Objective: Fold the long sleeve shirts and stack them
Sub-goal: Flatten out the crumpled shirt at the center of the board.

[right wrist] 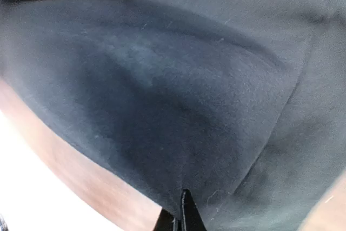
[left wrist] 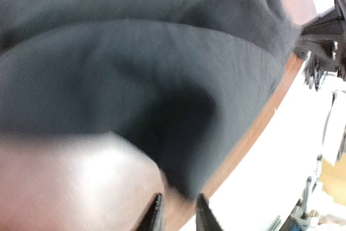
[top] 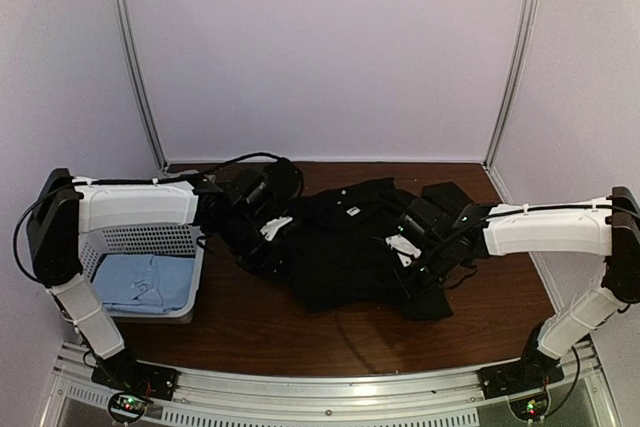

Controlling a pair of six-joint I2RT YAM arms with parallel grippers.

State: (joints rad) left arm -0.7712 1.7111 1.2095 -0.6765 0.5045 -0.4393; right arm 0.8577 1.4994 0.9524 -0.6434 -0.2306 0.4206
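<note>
My right gripper (right wrist: 176, 218) is pinched shut on the edge of the black shirt (right wrist: 178, 106). My left gripper (left wrist: 178, 217) stands slightly parted, with the shirt's corner just ahead of it and not clearly gripped. The shirt lies crumpled between my arms, stretched sideways across the surface (top: 250, 322), one gripper at each side.

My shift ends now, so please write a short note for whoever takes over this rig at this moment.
Left gripper: nearly closed at the edge of the black shirt; grip unclear.
Right gripper: shut on the same shirt.
Black shirt lies crumpled mid-table, not folded.
Done: light blue shirt lies in the white basket, apparently folded.
Left to do: fold the black shirt and stack it.
</note>
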